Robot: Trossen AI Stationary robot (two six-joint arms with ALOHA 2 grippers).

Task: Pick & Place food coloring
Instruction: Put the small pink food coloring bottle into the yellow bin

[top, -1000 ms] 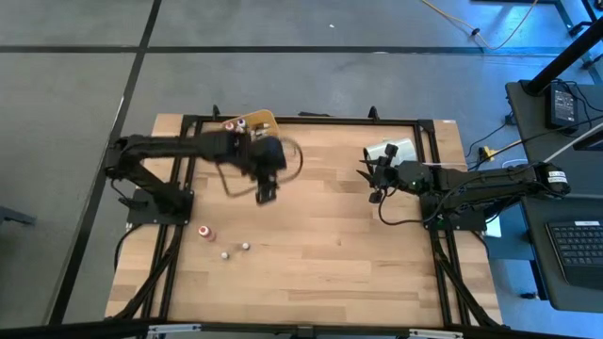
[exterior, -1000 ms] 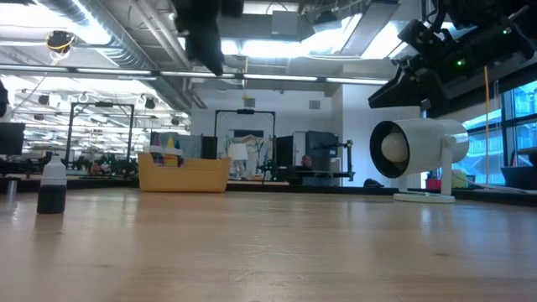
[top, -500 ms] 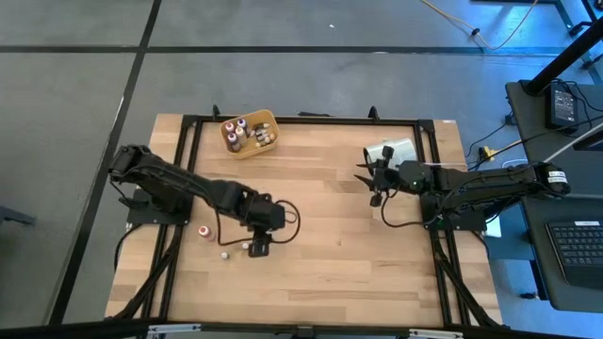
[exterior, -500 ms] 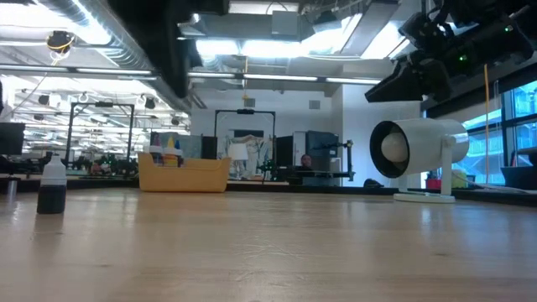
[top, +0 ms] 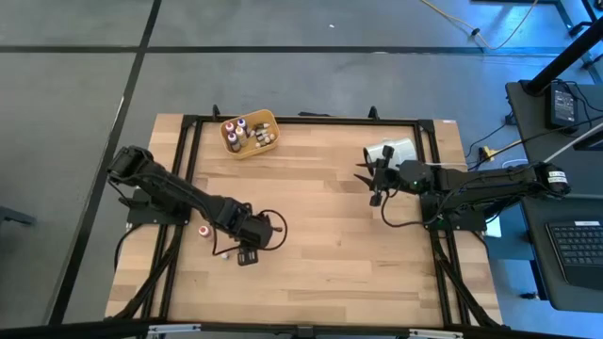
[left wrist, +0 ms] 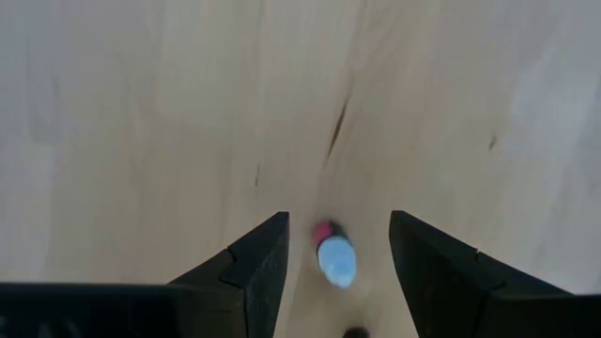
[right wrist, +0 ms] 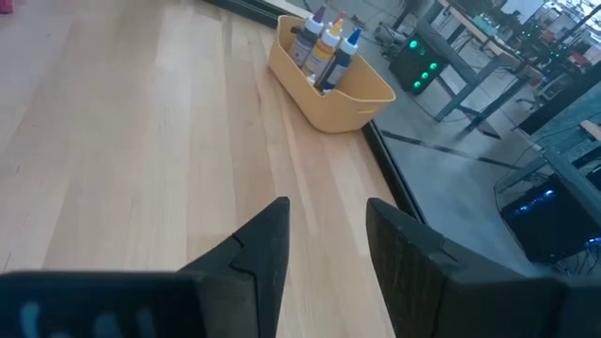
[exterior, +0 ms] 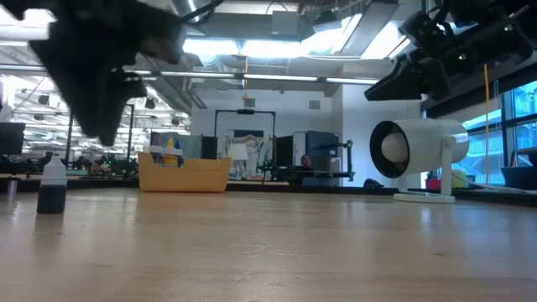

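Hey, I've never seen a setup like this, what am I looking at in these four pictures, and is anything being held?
Two robot arms work at a wooden table. One picture looks straight down, one sits at table height, and two come from cameras on the arms' wrists.

The left gripper hangs low over the table with its fingers open. Its wrist camera shows a small food coloring bottle with a pale cap between the fingers, not gripped yet. Two more bottles stand on the table nearby.

The yellow tray at the far edge holds several bottles. The right gripper waits, empty, beside a white cylinder. Nothing is held.
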